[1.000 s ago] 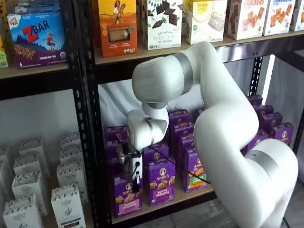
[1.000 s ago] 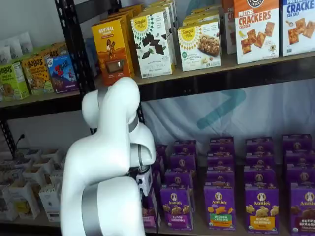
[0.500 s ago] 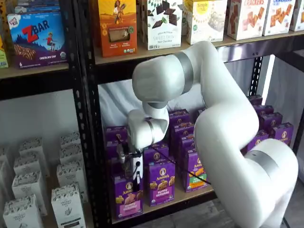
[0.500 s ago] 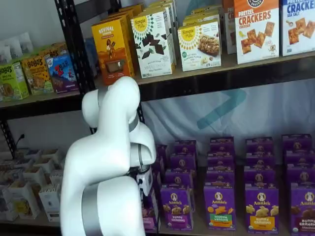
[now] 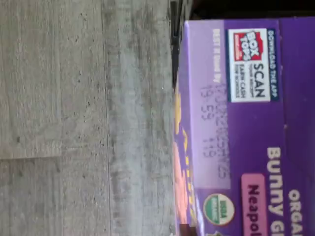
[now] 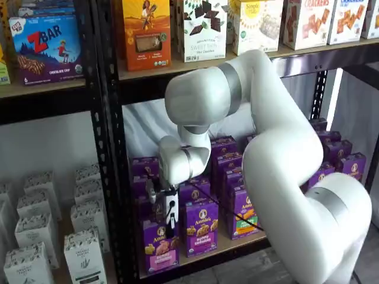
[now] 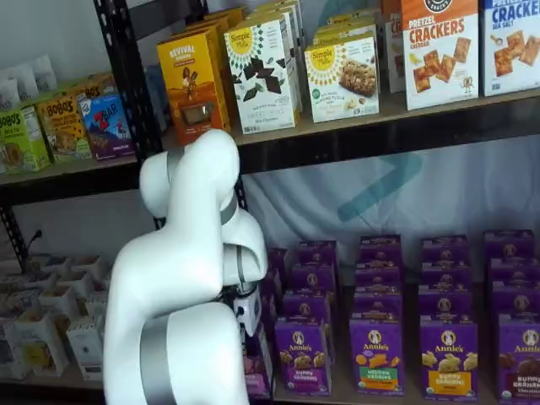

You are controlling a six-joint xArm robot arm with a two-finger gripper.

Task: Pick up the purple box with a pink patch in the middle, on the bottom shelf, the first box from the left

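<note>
The purple box (image 6: 159,245) with the pink band stands upright at the front left of the bottom shelf (image 6: 232,244). My gripper (image 6: 170,223) hangs right at its top edge in a shelf view, with one black finger showing in front of the box's upper right corner. I cannot tell whether the fingers are open or closed on it. In a shelf view the arm hides most of the box (image 7: 257,373) and only the gripper's white body (image 7: 249,309) shows. The wrist view shows the box's top flap (image 5: 246,123) close up, with a pink patch.
A purple carton with a purple band (image 6: 201,232) stands just right of the box, then one with a green-and-orange patch (image 6: 244,218). More purple cartons fill the rows behind. A black upright (image 6: 112,177) borders the box on the left. White cartons (image 6: 53,236) fill the neighbouring bay.
</note>
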